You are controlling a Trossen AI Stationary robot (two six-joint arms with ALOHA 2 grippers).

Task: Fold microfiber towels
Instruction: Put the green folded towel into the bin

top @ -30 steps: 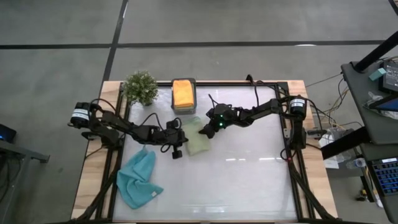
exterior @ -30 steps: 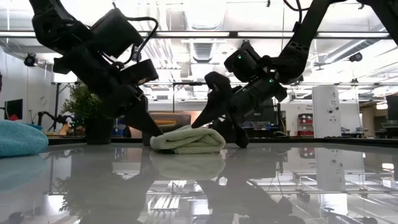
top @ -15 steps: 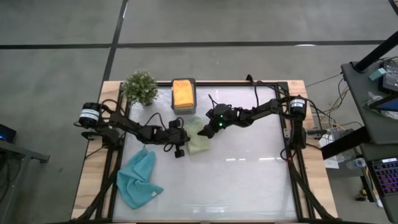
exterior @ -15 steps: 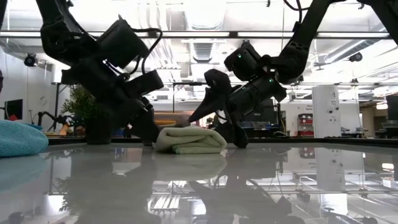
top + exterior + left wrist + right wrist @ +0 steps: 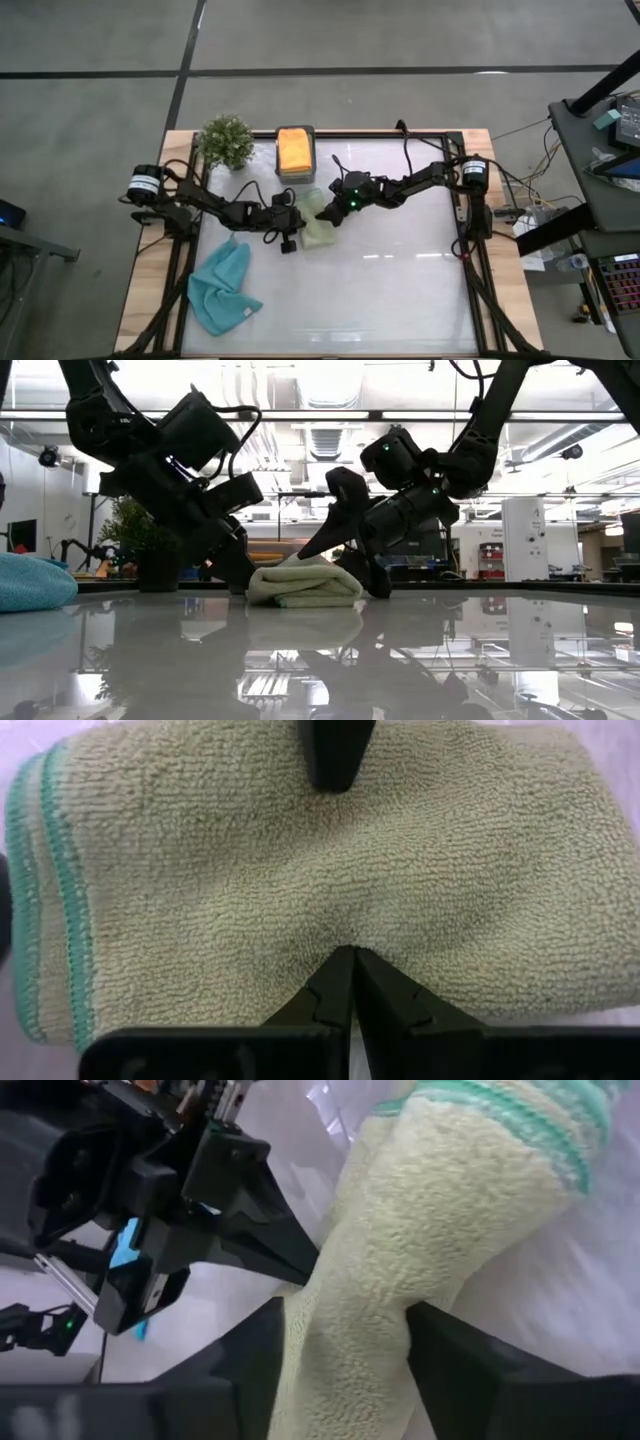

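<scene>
Green towel (image 5: 317, 224): folded, lying in the middle of the table (image 5: 400, 290).
Right gripper (image 5: 325, 205): fingers spread around one edge of the green towel, not yet pinching it.
Left gripper (image 5: 297, 222): fingers pressed together, tips pushing into the towel's side.
Blue towel (image 5: 222, 288): one, crumpled near the left front corner.
Orange towel (image 5: 294, 149): one, in a box (image 5: 295, 176) at the back.
Plant (image 5: 226, 139): one.

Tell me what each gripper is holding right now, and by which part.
The right gripper straddles the sage green towel at the middle of its long side, fingers on either side. The left gripper is shut, tips pressed against the towel's side, holding nothing.
</scene>
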